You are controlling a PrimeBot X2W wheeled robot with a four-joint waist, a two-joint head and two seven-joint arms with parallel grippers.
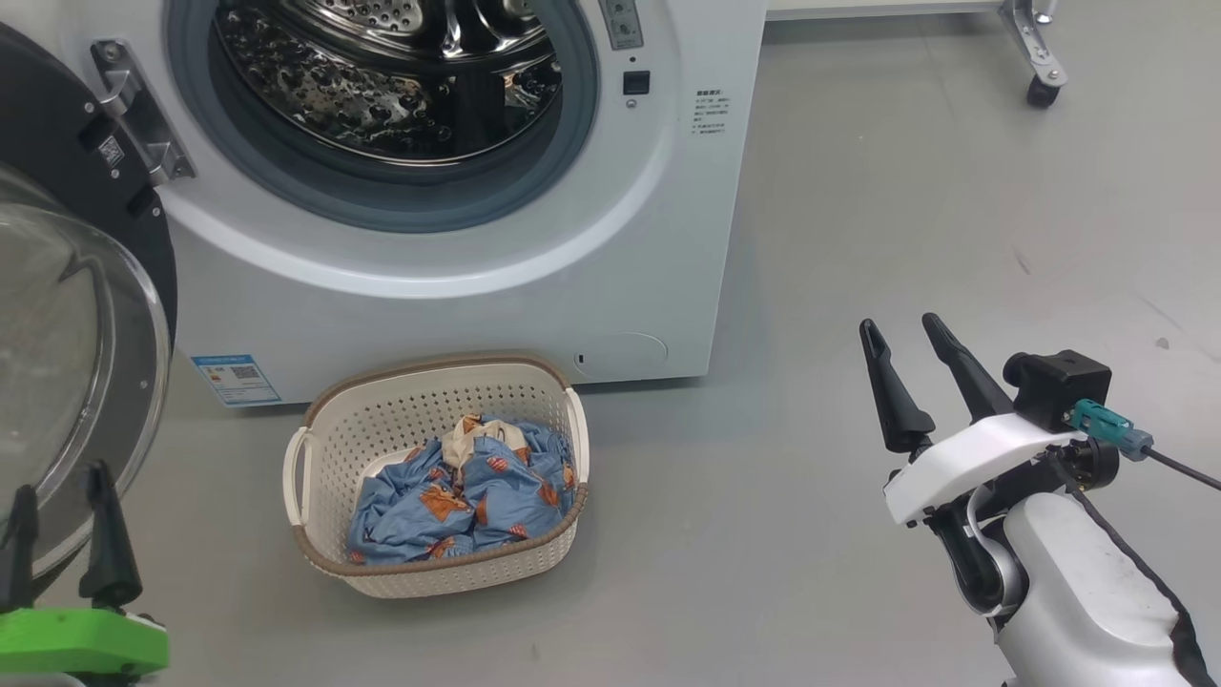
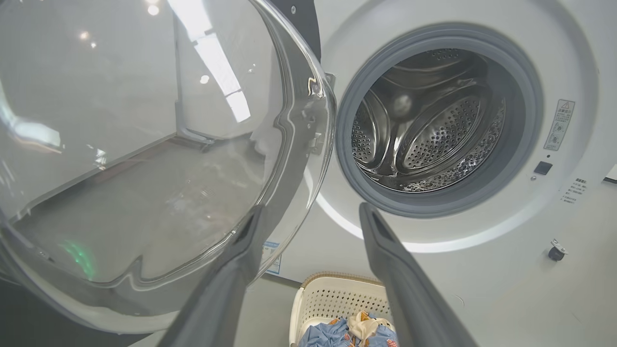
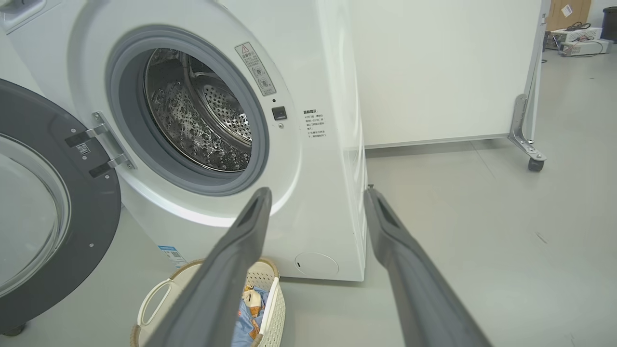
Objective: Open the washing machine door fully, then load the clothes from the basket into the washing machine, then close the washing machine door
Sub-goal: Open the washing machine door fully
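Washing machine [image 1: 458, 286]: white front-loader, seen from above in the head view. Steel drum [image 1: 382, 86] and grey seal [image 1: 382, 205] are exposed through the round opening.

Door [image 1: 86, 363]: swung out on its hinge [image 1: 143, 114] at the left side of the opening, with the clear glass bowl bulging toward the robot.

Basket [image 1: 434, 401]: on the floor [image 1: 858, 191], just in front of the machine's lower panel and below the opening. A blue label [image 1: 236, 379] is on the panel to its left.

Clothes [image 1: 458, 496]: all inside the basket, a bunched blue printed heap with the cream piece on top toward the back.

Left gripper [image 1: 62, 487]: lower left of the head view, fingers spread, nothing between them. It sits directly in front of the door glass. In the left wrist view one finger overlaps the lower edge of the bowl, and contact cannot be told. The basket lies to this gripper's right and lower; in its wrist view the clothes show at the bottom edge between the two fingers.

Right gripper [image 1: 900, 326]: lower right of the head view, fingers spread and empty, above bare floor. The basket is well apart on its left, and the machine's right front corner is ahead of it. In the right wrist view the basket shows low, partly behind the left finger.
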